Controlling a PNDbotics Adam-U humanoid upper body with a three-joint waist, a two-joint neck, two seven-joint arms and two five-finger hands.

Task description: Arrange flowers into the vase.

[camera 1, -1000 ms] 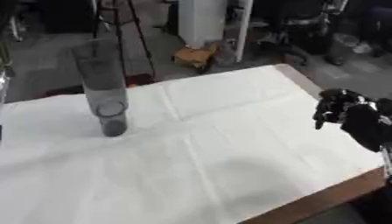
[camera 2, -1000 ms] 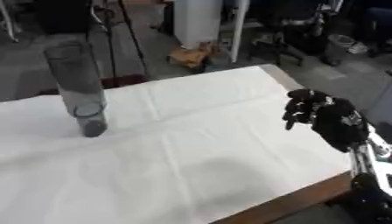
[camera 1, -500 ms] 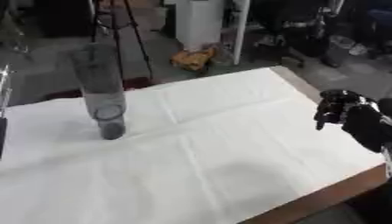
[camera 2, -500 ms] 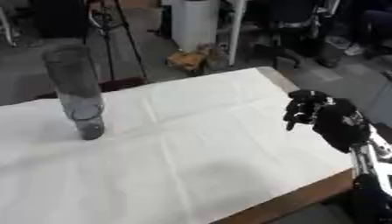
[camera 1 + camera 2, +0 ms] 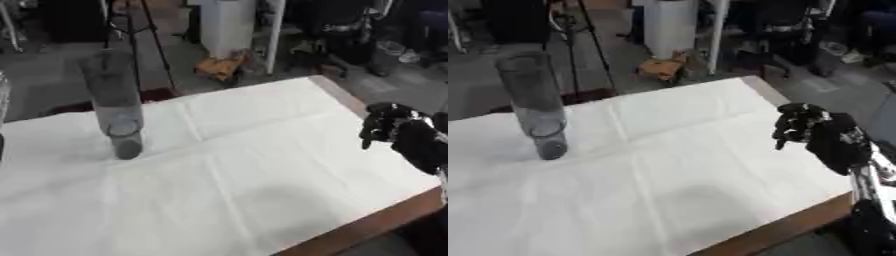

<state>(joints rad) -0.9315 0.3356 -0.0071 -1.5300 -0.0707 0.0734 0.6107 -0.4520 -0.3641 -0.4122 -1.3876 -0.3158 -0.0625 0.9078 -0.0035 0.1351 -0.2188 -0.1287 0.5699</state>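
Black robot hand [image 5: 820, 137] on what looks like a silver-jointed forearm.

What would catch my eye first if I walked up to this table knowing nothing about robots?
Probably the black robot right hand, raised over the right edge of the table with its fingers curled and holding nothing. Next, the tall clear vase standing upright at the far left of the white tablecloth, with no flowers in sight.

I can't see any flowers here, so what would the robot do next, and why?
Probably turn to find a flower: the vase stands empty on the white cloth, no flowers show, and the right hand hovers at the table's right edge, fingers curled, holding nothing.
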